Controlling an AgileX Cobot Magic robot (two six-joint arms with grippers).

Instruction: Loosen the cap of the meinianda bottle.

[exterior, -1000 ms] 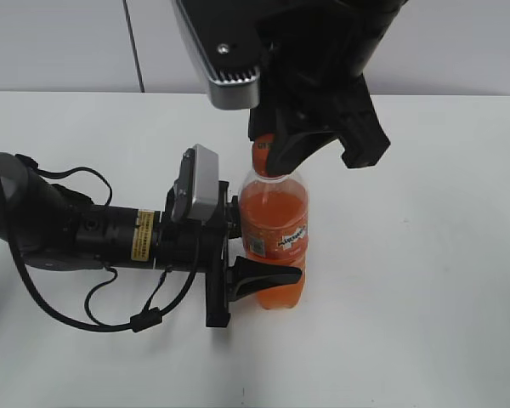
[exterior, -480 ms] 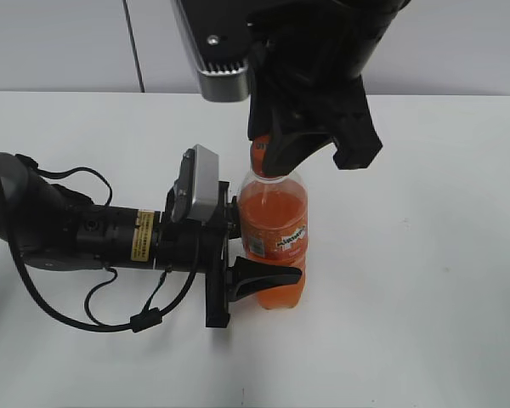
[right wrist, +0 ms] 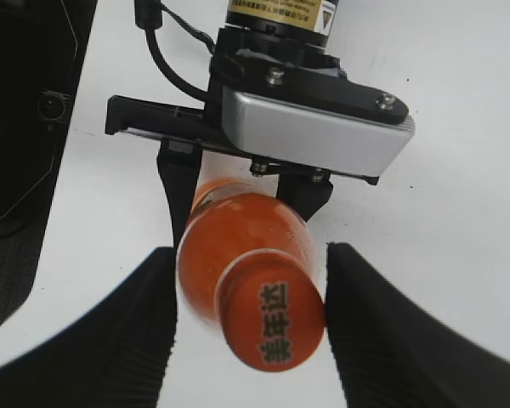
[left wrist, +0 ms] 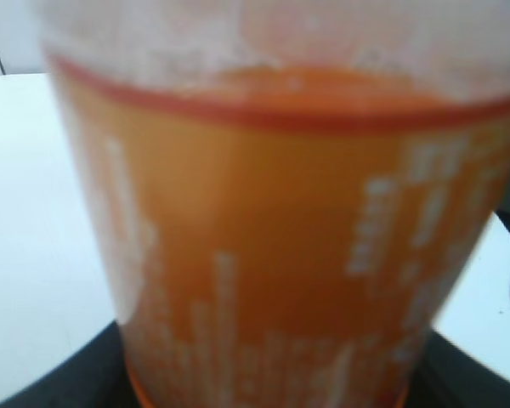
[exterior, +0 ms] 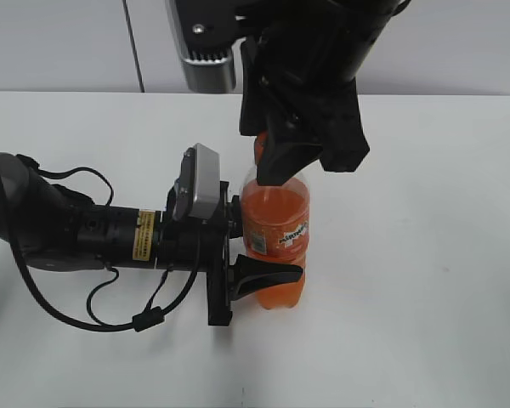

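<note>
the meinianda bottle (exterior: 274, 242) stands upright on the white surface (exterior: 425, 255), near the middle of the exterior view, its orange liquid filling most of the clear body and its label facing the camera. the left gripper (exterior: 238, 255) reaches in horizontally from the left and is clamped on the bottle's body — one black finger (exterior: 268, 274) curves across the lower front, just under the label, and the left wrist view is filled with the blurred orange label pressed close to the lens. the right gripper (right wrist: 248, 297) hangs over the bottle from above; in the right wrist view its two dark fingers (right wrist: 144, 314) stand on either side of the cap (right wrist: 272, 323), with a gap of white surface showing only between the left finger and the cap, so these jaws are spread and not gripping it. the cap is on the neck, its top printed with dark characters. in the exterior view the right gripper's black body covers most of the neck, with only a sliver of orange showing at its left edge — the cap itself cannot be made out there.
</note>
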